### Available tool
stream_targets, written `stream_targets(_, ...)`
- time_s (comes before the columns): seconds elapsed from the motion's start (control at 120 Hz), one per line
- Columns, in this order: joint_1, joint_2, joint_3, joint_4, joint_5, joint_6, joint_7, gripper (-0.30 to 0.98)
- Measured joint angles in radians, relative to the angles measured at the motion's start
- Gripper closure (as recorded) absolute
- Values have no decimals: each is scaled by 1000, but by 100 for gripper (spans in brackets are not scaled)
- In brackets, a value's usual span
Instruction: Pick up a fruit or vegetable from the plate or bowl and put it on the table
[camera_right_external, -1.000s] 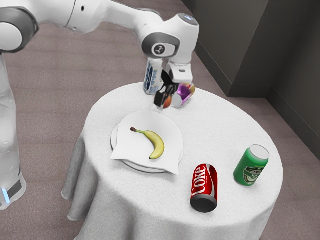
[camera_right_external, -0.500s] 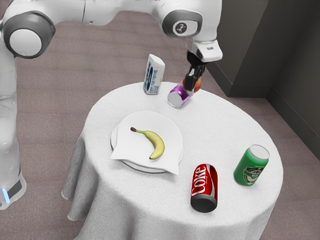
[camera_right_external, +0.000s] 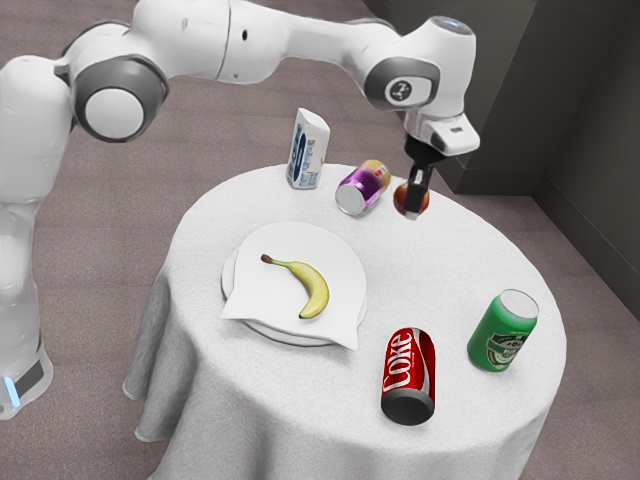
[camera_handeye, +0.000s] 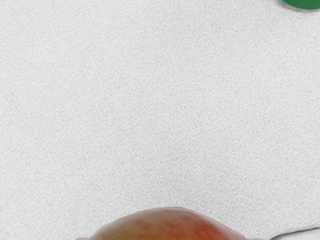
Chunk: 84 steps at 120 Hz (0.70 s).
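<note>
Starting at the exterior view's left, the white plate (camera_right_external: 228, 277) sat on the round worktop (camera_right_external: 470, 260), inside its left edge, with a pointed-cornered white piece (camera_right_external: 262, 302) over it and the banana (camera_right_external: 311, 284) on top. A white-and-blue carton (camera_right_external: 308, 150) stood upright close by the far edge; just right of it, the purple can (camera_right_external: 362, 188) lay on its side, leaving a strip of cloth between it and the plate. Near the front edge was the red can (camera_right_external: 409, 376). Farther back, by the far right edge, the fingers (camera_right_external: 416, 200) were closed on the reddish fruit (camera_right_external: 402, 197), parted by its width; whether it touched the cloth I couldn't tell. A wide stretch of cloth ran from there toward the green can (camera_right_external: 503, 331), which stood near the right edge, well apart from the fruit, with a narrower gap to the red can.
</note>
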Motion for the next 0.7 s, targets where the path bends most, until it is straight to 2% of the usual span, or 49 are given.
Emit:
stream_targets(0.217,2,42,4,18,-12,3,-36,36)
stream_targets(0.433,1,45,4,20,-18,-6,-64,10)
stream_targets(0.7,2,42,5,19,-15,-10,-86,2)
